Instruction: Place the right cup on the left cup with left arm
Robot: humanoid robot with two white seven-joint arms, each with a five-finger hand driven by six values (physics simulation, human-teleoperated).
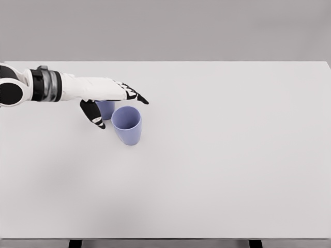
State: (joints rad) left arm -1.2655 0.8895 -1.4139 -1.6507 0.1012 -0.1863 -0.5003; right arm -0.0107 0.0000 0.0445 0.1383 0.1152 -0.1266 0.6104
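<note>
I see the left robot hand [111,101] spread open, holding nothing, over the left blue cup [105,109]. The right blue cup [127,125] stands upright on the counter [232,155], at four o'clock from it. It looks light, rigid, slick; I would grip its sidewall.

Bare simulated test setup, no real room: plain white tabletop [217,170], flat grey backdrop [165,28], rendered look, no furnishings.

soft, even, bright light; faint shadows; sharp, glare-free render
</note>
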